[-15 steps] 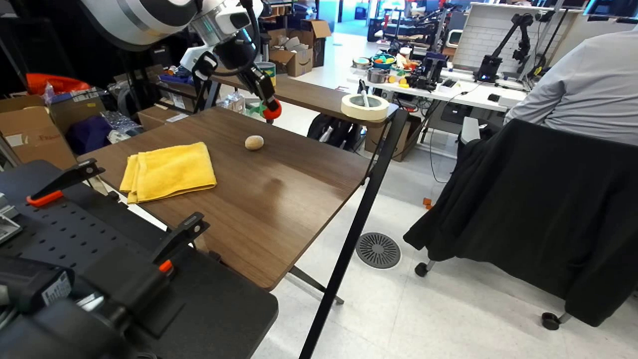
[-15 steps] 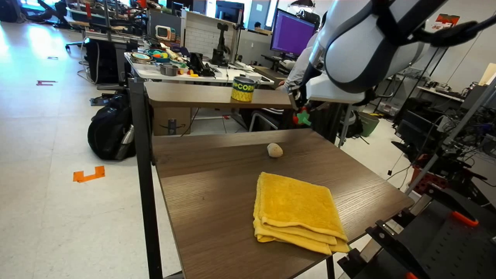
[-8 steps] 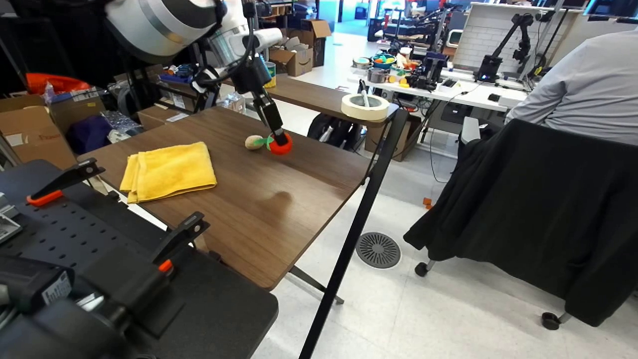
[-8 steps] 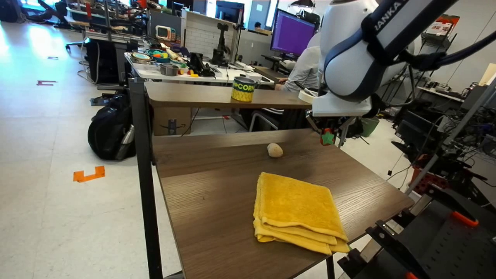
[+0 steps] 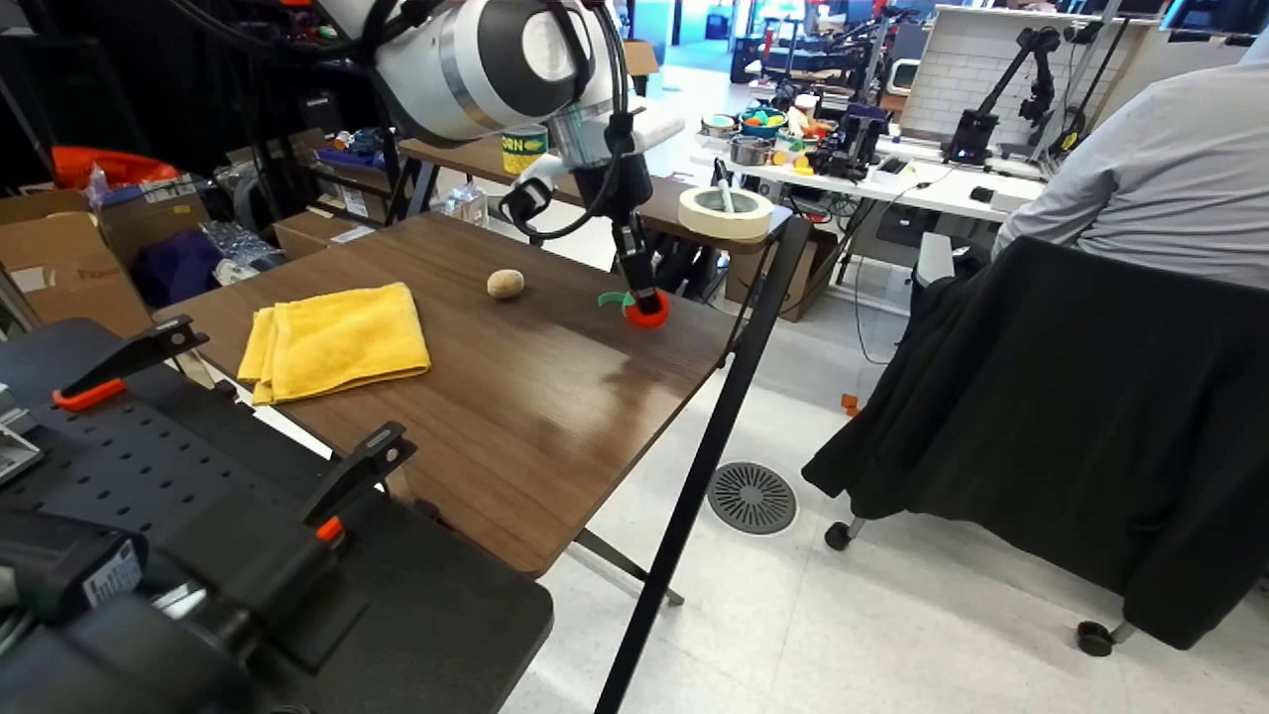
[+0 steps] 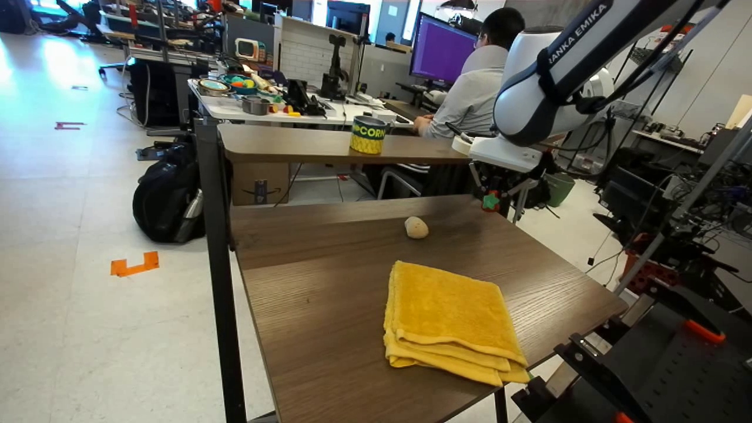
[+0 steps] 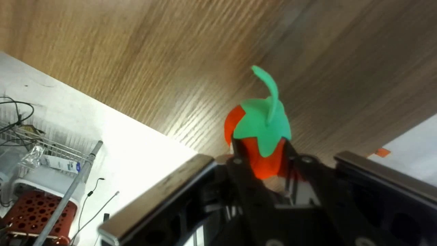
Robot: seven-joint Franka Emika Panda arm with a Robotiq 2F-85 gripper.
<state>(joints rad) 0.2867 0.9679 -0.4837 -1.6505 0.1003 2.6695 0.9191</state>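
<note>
Your gripper (image 7: 263,150) has its jaws drawn in to a narrow gap, pinching a red toy (image 7: 264,136) shaped like a tomato. Its round body is squeezed between the two fingertips (image 7: 238,147); a green, star-shaped cap (image 7: 251,118) faces the wrist camera, and a curved green stem (image 7: 273,89) pokes out past the jaws.

In both exterior views your jaws point downward, holding the toy above one corner of a brown wood-grain table (image 5: 476,377). To the left of the jaws, well apart from them on the tabletop, rests a small tan, potato-like lump (image 6: 417,228). Farther from the jaws, past the lump, a folded yellow towel (image 6: 452,311) lies flat.

Behind and higher than your jaws runs a raised brown shelf (image 6: 294,141). In an exterior view it carries a roll of cream tape (image 5: 729,228), up and to the right of the jaws, with a pen (image 5: 729,198) sticking up from its hole. A can (image 6: 368,135) lettered CORN stands on the shelf, up and to the left of the jaws. Beyond the jaws and shelf, a person (image 6: 473,94) in a light grey shirt sits near a purple-screened monitor (image 6: 445,49).
</note>
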